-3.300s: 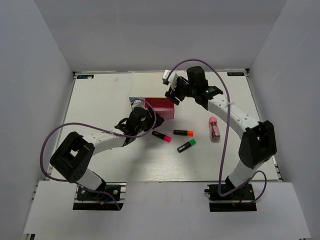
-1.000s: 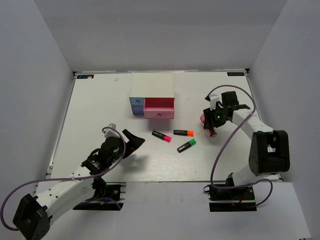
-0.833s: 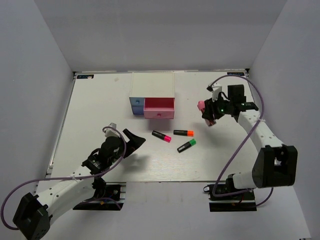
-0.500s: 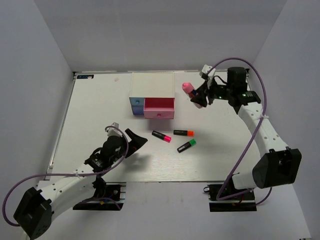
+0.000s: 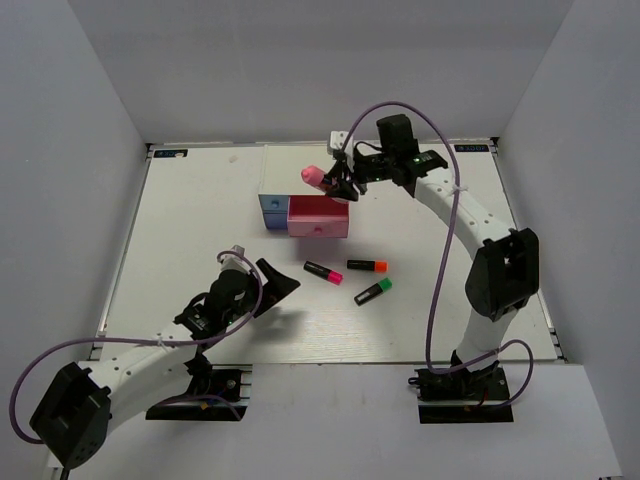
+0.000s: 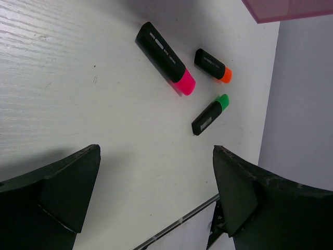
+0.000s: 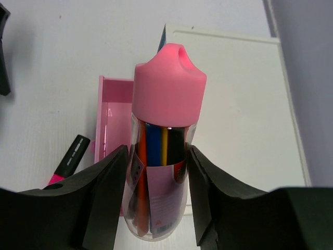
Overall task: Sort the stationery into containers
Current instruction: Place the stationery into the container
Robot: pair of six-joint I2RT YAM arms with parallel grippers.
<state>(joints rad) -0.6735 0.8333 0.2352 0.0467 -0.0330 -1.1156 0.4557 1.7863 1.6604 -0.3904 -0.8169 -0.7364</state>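
My right gripper (image 5: pixel 335 183) is shut on a clear tube of coloured pens with a pink cap (image 7: pixel 164 156), held in the air over the white chest (image 5: pixel 290 168). The cap (image 5: pixel 313 177) points left, above the open pink drawer (image 5: pixel 318 213). The light blue drawer (image 5: pixel 271 207) sits beside it, shut. Three black highlighters lie on the table in front: pink-capped (image 5: pixel 323 272), orange-capped (image 5: pixel 367 265) and green-capped (image 5: pixel 372 291). My left gripper (image 5: pixel 275 285) hangs open and empty low over the table, left of them. The left wrist view shows the pink-capped (image 6: pixel 165 58), orange-capped (image 6: pixel 212 65) and green-capped (image 6: pixel 209 114) highlighters.
The white table (image 5: pixel 200 230) is walled by grey panels at the left, back and right. The right arm's purple cable (image 5: pixel 440 130) loops high over the back right. The table's front edge (image 6: pixel 177 223) runs close under my left gripper.
My right gripper has lifted the tube from the right side of the table and carried it left and back to above the chest. The left arm has crept slightly forward.
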